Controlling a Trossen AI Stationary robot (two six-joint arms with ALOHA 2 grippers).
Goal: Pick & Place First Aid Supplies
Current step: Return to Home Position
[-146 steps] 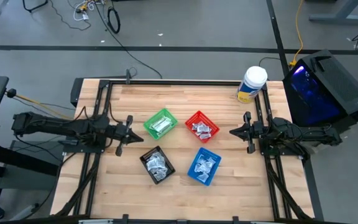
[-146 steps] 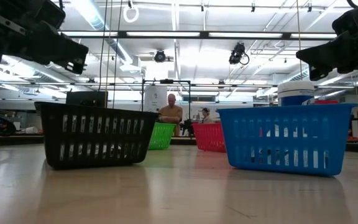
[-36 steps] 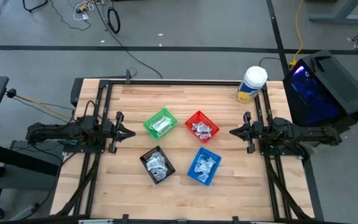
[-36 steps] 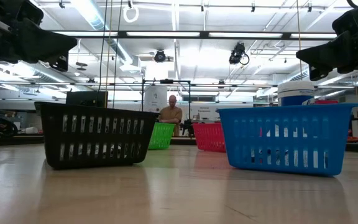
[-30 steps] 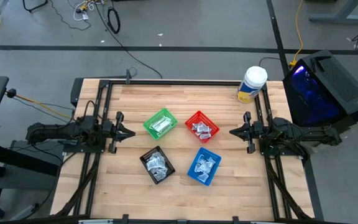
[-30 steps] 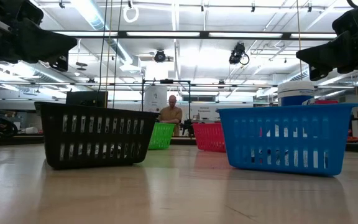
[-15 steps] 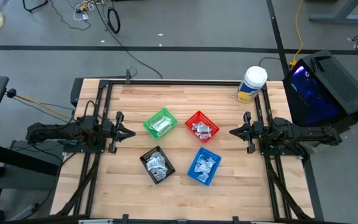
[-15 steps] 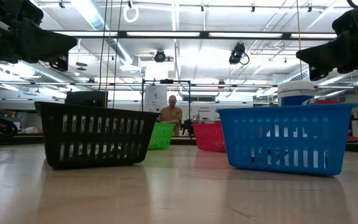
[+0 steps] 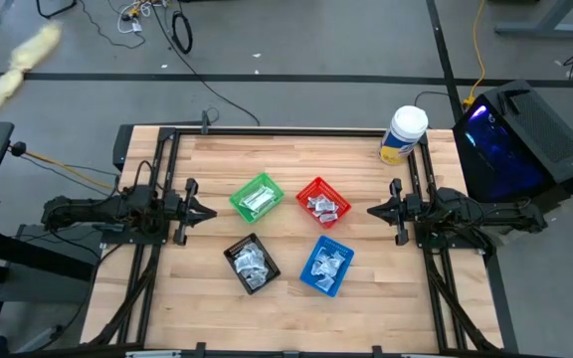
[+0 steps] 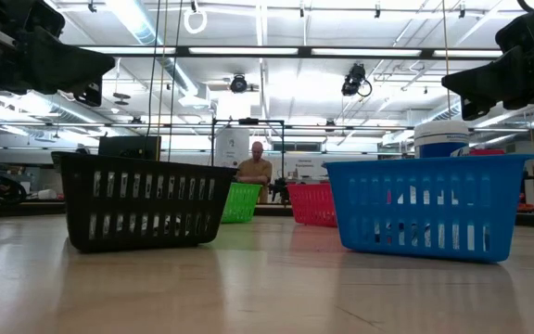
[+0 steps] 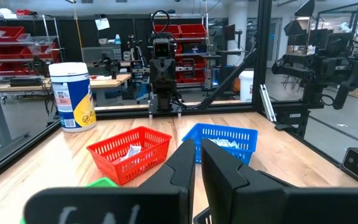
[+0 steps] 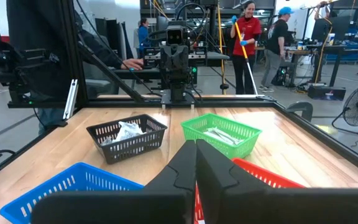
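status: sorting looks complete, as far as i can judge. every first aid packet i can find lies inside a basket. the long pale strips lie in the green basket. crumpled white sachets are in the red basket. more sachets are heaped in the black basket and the blue basket. i see no loose packet on the bare wood of the counter.

tools: the left tool sits at the counter's left edge, level with the gap between the green and black baskets. its fingers are drawn together with only a slit between them, and they hold nothing. the right tool sits at the right edge, pointing inward toward the red basket. its fingers are pressed together and also hold nothing. both are well apart from every basket. my reading is that only the parking of the arms is left, and that appears all but done.

materials: the four baskets are rectangular moulded plastic with slotted walls and a rolled rim, slightly tapered. they are light and likely to slide if knocked. the sachets are thin and crinkled with a glossy wrap, and they sit in loose piles. the strips are flat and papery, stacked roughly parallel. the counter is laminated wood planks, smooth with a dull sheen. a round tub with a white lid and yellow label stands upright at the far right corner, apart from the baskets. the tool fingers are dark, hard and angular.
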